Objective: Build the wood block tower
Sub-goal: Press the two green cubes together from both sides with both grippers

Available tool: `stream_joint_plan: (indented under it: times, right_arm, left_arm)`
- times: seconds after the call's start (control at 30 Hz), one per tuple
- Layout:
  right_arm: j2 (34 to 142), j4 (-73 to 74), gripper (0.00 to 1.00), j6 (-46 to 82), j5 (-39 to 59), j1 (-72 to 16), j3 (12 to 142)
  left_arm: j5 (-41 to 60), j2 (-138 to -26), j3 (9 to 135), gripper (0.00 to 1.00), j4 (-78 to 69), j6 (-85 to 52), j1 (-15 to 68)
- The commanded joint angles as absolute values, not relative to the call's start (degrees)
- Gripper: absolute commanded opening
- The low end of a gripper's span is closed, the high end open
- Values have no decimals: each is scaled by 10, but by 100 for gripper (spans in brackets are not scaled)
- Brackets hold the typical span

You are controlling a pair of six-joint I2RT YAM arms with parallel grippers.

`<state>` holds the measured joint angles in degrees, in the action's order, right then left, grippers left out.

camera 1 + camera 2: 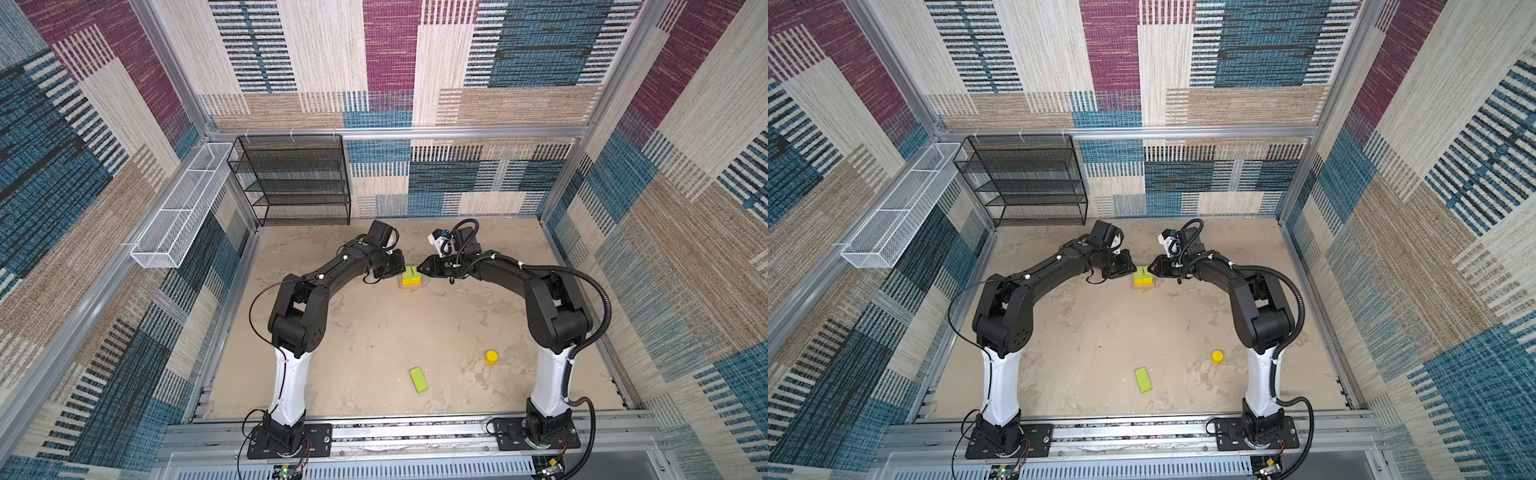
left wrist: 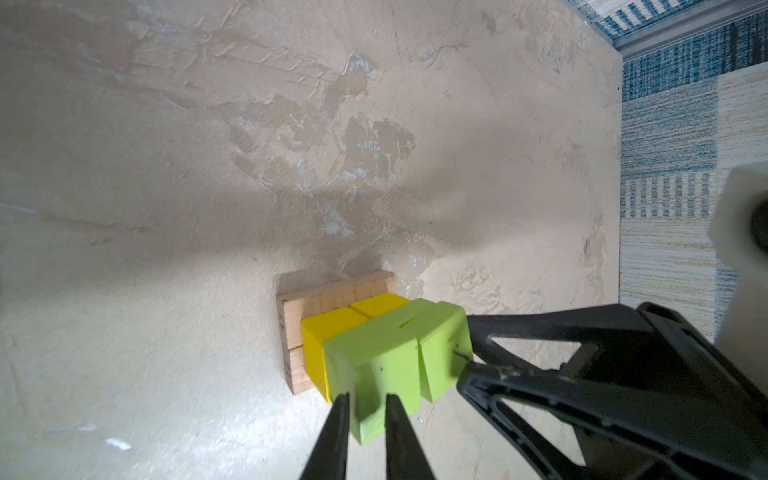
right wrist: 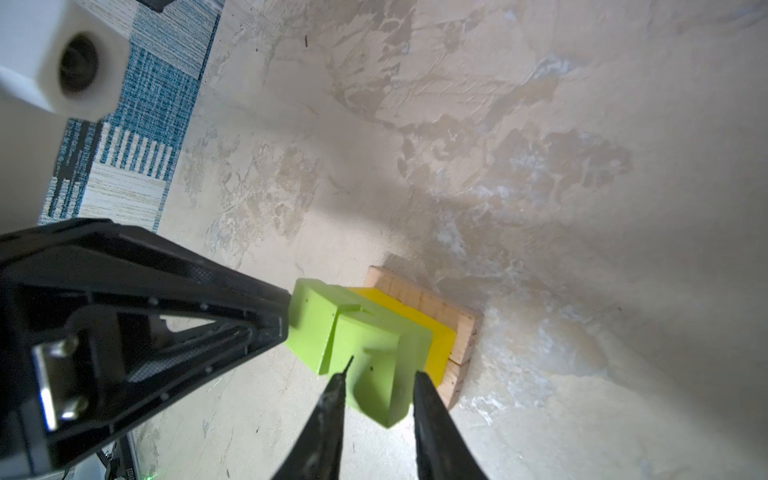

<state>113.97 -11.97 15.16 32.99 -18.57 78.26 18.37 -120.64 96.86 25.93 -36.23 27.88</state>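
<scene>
The wood block tower (image 1: pixel 411 277) (image 1: pixel 1143 276) stands mid-table: two tan bars (image 2: pixel 332 291) at the bottom, two yellow cubes (image 2: pixel 332 324) on them, lime-green pieces (image 2: pixel 386 332) (image 3: pixel 374 328) on top. My left gripper (image 1: pixel 401 271) (image 2: pixel 368 411) meets it from the left, shut on a green piece's end. From the right, my right gripper (image 1: pixel 419 269) (image 3: pixel 380 382) has a finger on either side of a green piece; its grip is unclear. Another lime-green flat piece (image 1: pixel 418 379) (image 1: pixel 1143 379) and a short yellow cylinder (image 1: pixel 491 357) (image 1: pixel 1217 356) lie loose near the front.
A black mesh shelf (image 1: pixel 291 178) stands at the back left against the wall. A white wire basket (image 1: pixel 183 208) hangs on the left wall. Patterned walls close in the sandy table (image 1: pixel 374 332) on three sides.
</scene>
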Motion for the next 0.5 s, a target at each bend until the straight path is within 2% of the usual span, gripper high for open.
stream_joint_plan:
  times: [0.0, 0.17, 0.47]
  right_arm:
    - [1132, -109, 30, 158, 334, -186, 781]
    - [1133, -108, 24, 161, 336, -186, 779]
    - [1131, -107, 22, 164, 336, -185, 776]
  left_arm:
    - [191, -1206, 974, 19, 252, -369, 279]
    - [192, -1207, 976, 17, 253, -369, 280]
    - [194, -1210, 981, 16, 257, -368, 282]
